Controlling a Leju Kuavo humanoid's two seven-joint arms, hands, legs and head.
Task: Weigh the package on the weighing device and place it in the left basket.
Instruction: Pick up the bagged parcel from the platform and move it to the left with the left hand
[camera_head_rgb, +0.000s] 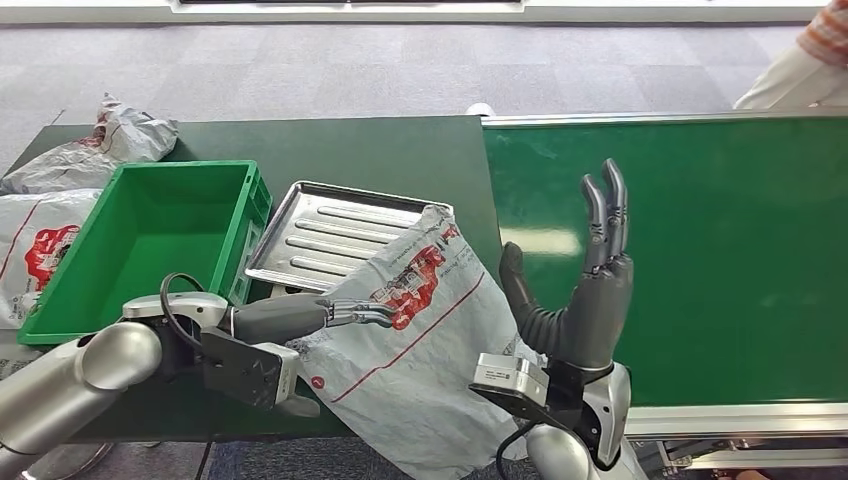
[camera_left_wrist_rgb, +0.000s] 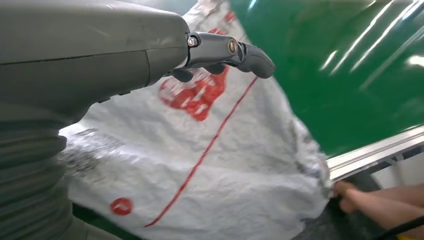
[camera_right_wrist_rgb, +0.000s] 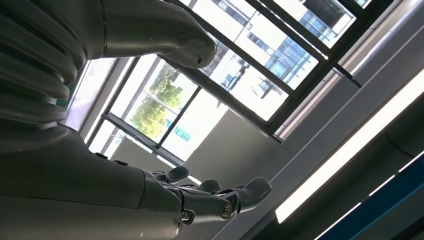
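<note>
Partly overhanging package (camera_head_rgb: 420, 340), left hand (camera_head_rgb: 300, 318) touching

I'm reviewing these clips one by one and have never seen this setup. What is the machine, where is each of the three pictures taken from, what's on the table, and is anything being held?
This is a humanoid robot with two silver arms ending in many-fingered hands. The head view looks down from high on its body; the other two come from cameras at each wrist, so they appear turned.

On the dark green table stand a green basket and a ribbed metal tray, the weighing device. A grey mailing package with red print leans over the tray's near corner and hangs past the table's front edge. More grey bags lie left of the basket. To the right runs a green conveyor belt.

The left hand touches the package at the red print; whether it grips it, I cannot tell. The right hand is raised, fingers up, holding nothing. A person's arm shows near the package.
</note>
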